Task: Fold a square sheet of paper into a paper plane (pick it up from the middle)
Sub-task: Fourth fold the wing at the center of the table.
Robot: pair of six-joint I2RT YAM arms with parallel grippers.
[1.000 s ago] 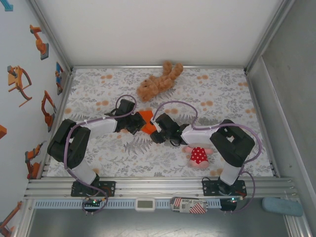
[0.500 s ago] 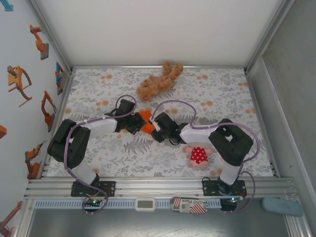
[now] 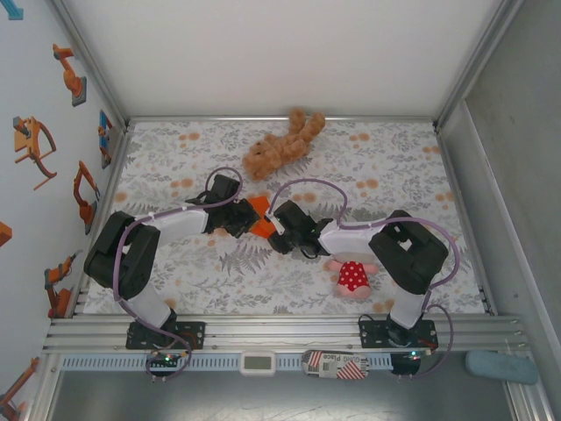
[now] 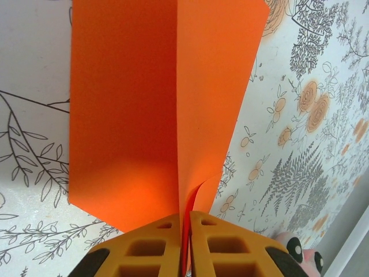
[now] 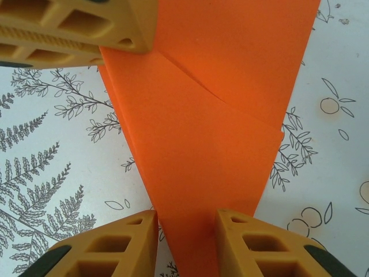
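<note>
from the top external view, the left pincer (image 3: 245, 219) and the right pincer (image 3: 277, 230) were seen close together over the flowered table cover (image 3: 175, 175), with the orange paper (image 3: 260, 217) between them. how their jaws stood could not be told from there. a brown plush bear (image 3: 282, 145) was seen well beyond both pincers. a pink doll in a red dress (image 3: 352, 276) was seen back from the right pincer, beside its arm.

in the left wrist view, the left pincer (image 4: 185, 245) was seen closed on the orange paper (image 4: 132, 115). the raised centre crease was pinched between the two yellow fingers (image 4: 153, 251), and the sheet was spread forward from the fingertips, one flap to each side. the doll (image 4: 300, 251) was glimpsed to the right of the pincer.

in the right wrist view, the right pincer (image 5: 185, 242) was seen with its jaws apart, and the narrow end of the paper (image 5: 202, 150) was seen between the two fingertips. whether it was touched by them could not be told. a diagonal fold edge was seen across the sheet ahead of the pincer. of the left pincer, one yellow finger (image 5: 75, 26) was seen ahead and to the left, at the paper's far edge.
</note>
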